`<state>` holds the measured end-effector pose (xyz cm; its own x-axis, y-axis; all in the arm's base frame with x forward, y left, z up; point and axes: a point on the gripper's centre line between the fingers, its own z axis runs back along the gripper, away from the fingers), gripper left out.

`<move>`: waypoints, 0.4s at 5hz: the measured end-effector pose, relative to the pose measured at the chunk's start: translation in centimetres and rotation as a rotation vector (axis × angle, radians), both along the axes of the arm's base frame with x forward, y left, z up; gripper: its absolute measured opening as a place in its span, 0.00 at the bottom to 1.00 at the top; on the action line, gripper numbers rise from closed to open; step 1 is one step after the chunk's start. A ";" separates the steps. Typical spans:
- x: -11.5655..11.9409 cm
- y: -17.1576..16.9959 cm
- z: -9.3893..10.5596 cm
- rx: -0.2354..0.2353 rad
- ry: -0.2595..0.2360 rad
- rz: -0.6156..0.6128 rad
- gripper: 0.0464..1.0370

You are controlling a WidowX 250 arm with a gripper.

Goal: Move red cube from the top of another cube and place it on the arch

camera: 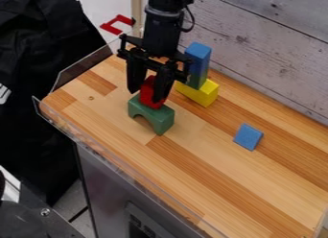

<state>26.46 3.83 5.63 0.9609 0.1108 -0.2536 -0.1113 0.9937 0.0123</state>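
Placing step in hand: fingers (164,82) closed on red cube (147,96), atop green arch (164,120). Next: settle it squarely, release gently, rise straight.

- Wooden tabletop (211,184), striped in light and darker strips, across the middle.
- Yellow block (208,93) on the wood, above center.
- Blue block (198,54), tall and upright, near the yellow one, upper middle.
- Smaller blue block (247,136), apart from the others, right of center.
- Clear edging (128,173) along the lower-left side.
- Grayish plank wall (256,40), upper right.
- Red angular piece (125,19), beyond the tabletop, upper left.
- Gray metal cabinet (106,184) below, lower left.
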 end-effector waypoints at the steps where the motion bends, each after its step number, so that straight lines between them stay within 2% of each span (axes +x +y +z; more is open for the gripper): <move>1: -0.3 0.0 -0.1 -0.001 0.011 0.005 0.48; 2: -0.5 0.0 -0.1 -0.007 0.013 0.008 0.48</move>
<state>25.95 3.83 5.52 0.9567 0.1166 -0.2668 -0.1192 0.9928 0.0065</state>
